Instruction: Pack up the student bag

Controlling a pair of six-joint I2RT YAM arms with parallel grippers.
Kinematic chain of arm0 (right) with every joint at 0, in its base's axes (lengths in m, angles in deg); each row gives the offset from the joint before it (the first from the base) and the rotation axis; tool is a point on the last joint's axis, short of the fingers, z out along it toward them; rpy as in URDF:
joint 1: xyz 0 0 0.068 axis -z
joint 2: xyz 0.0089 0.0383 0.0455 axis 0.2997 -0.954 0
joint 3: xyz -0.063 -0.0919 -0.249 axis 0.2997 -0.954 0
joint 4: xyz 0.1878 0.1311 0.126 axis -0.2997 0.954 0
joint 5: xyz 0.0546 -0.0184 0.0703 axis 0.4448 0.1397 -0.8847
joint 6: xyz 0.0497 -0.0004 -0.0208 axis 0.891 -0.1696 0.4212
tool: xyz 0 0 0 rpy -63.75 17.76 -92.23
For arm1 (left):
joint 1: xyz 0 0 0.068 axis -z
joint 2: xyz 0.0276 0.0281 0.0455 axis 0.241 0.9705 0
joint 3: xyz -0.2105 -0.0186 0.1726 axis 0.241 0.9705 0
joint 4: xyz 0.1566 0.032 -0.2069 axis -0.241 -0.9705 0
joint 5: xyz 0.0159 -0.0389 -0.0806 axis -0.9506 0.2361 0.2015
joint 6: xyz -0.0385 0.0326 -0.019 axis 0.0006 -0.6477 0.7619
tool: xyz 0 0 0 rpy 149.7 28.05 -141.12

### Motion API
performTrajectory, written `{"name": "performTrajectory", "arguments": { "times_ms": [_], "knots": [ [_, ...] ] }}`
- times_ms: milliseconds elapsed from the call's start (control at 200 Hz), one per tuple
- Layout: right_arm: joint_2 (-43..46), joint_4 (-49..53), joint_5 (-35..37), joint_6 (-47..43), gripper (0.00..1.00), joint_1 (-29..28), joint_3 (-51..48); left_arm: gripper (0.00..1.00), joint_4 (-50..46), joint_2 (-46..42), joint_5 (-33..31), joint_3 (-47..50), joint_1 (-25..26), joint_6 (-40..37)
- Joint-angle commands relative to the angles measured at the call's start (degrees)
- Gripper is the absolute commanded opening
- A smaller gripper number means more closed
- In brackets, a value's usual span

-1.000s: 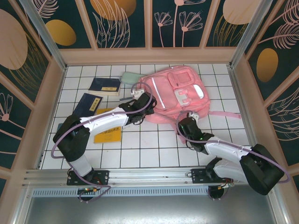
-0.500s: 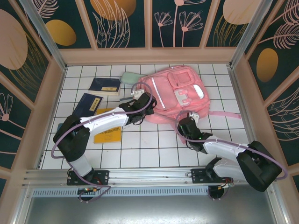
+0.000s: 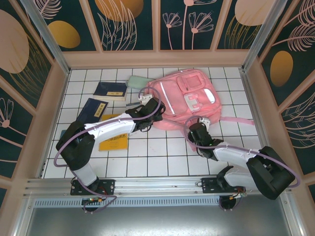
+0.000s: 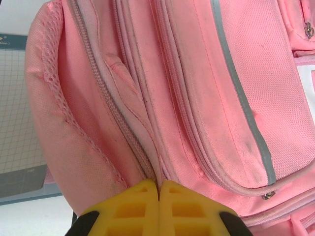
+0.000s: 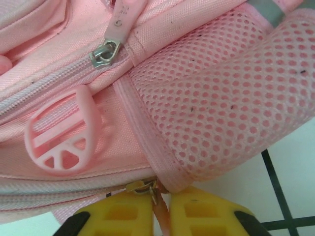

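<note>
The student bag (image 3: pixel 184 96) lay flat at the upper centre of the white-tiled tabletop (image 3: pixel 162 157), front pockets up. One pink strap (image 3: pixel 241 120) trailed toward the right wall.

At the bag's lower edge the right pincer (image 5: pixel 163 199) pinched a pink zip-pull tab (image 5: pixel 161 219). Above it were a mesh side pocket (image 5: pixel 221 98) and one round pink buckle (image 5: pixel 61 142).

At the bag's left edge the left pincer (image 4: pixel 158 194) was pressed together against a zip seam. Whether anything was caught in it could not be told.

To the left of the bag lay one pale green pouch (image 3: pixel 138 81) and two dark blue books, the upper book (image 3: pixel 110 90) and the lower book (image 3: pixel 92 109). One yellow book (image 3: pixel 114 141) lay partly under the left arm (image 3: pixel 110 129).
</note>
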Motion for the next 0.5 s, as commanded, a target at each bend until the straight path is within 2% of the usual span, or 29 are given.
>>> {"name": "performTrajectory", "arguments": {
  "times_ms": [0,75,175,330,495],
  "knots": [
    [2.62,-0.37,0.96,-0.79,0.12,0.51,-0.38,0.0,0.97,-0.53,-2.3,-1.68,-0.33,-1.2],
    [4.23,1.12,0.56,-0.51,0.12,0.46,-0.48,0.0,1.06,-0.38,-2.33,-1.77,-0.35,-1.07],
    [5.95,2.06,-1.08,-0.35,0.0,0.06,-0.71,0.0,1.32,0.07,-1.88,-1.86,-0.34,-1.09],
    [6.45,4.55,-0.92,0.01,0.0,-1.92,0.51,0.0,1.99,0.18,-0.68,-1.73,-0.32,-0.84],
    [4.14,5.97,0.36,-0.89,0.0,-6.81,4.01,0.0,3.54,2.41,1.53,-1.18,-0.28,-0.12]
  ]
}}
